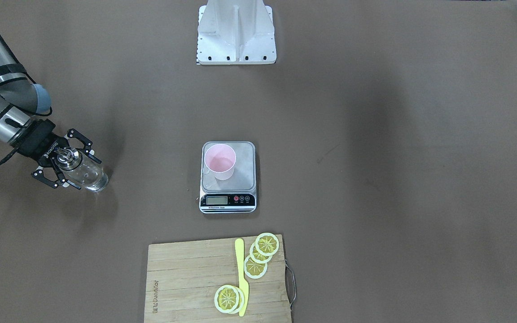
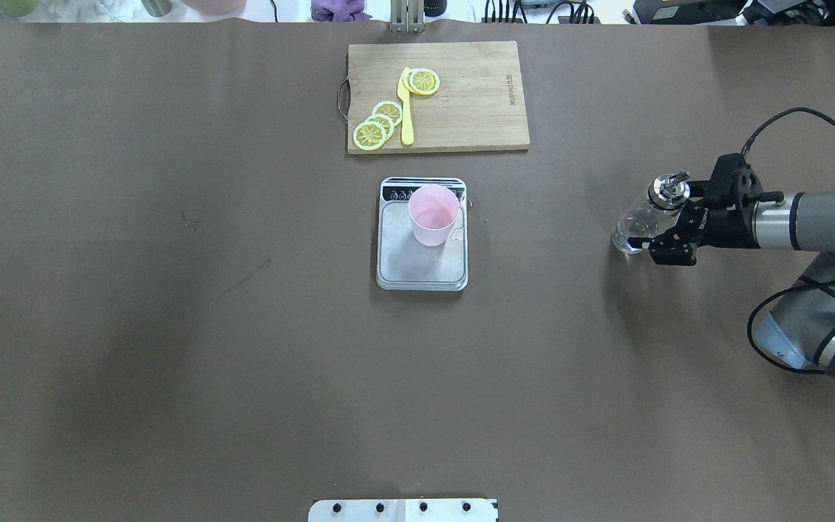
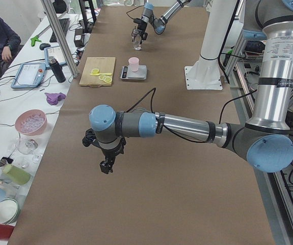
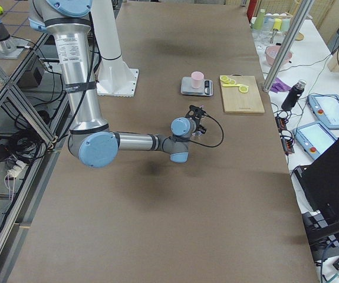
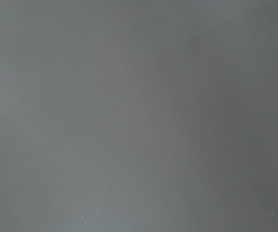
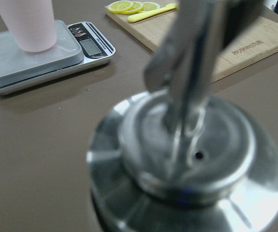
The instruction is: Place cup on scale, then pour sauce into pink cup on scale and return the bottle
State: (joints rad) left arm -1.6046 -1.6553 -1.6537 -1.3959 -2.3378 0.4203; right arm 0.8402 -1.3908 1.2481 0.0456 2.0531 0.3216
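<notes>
The pink cup [image 1: 220,160] stands on the far-right part of the steel platform of the scale [image 1: 240,179], at the table's middle; it also shows in the overhead view [image 2: 433,214]. The clear glass bottle [image 1: 85,174] with its metal spout cap [image 2: 667,188] stands upright on the table far to the robot's right. My right gripper [image 1: 75,167] is open, a finger on either side of the bottle's upper part. The right wrist view shows the cap [image 6: 192,159] large, with the cup, scale and board behind. My left gripper [image 3: 105,166] hangs over bare table, near the camera; I cannot tell its state.
A wooden cutting board [image 1: 186,287] with lemon slices [image 1: 258,260] and a yellow knife [image 1: 241,278] lies beyond the scale, on the operators' side. The robot's white base [image 1: 236,36] stands at the near edge. The left wrist view shows only brown table.
</notes>
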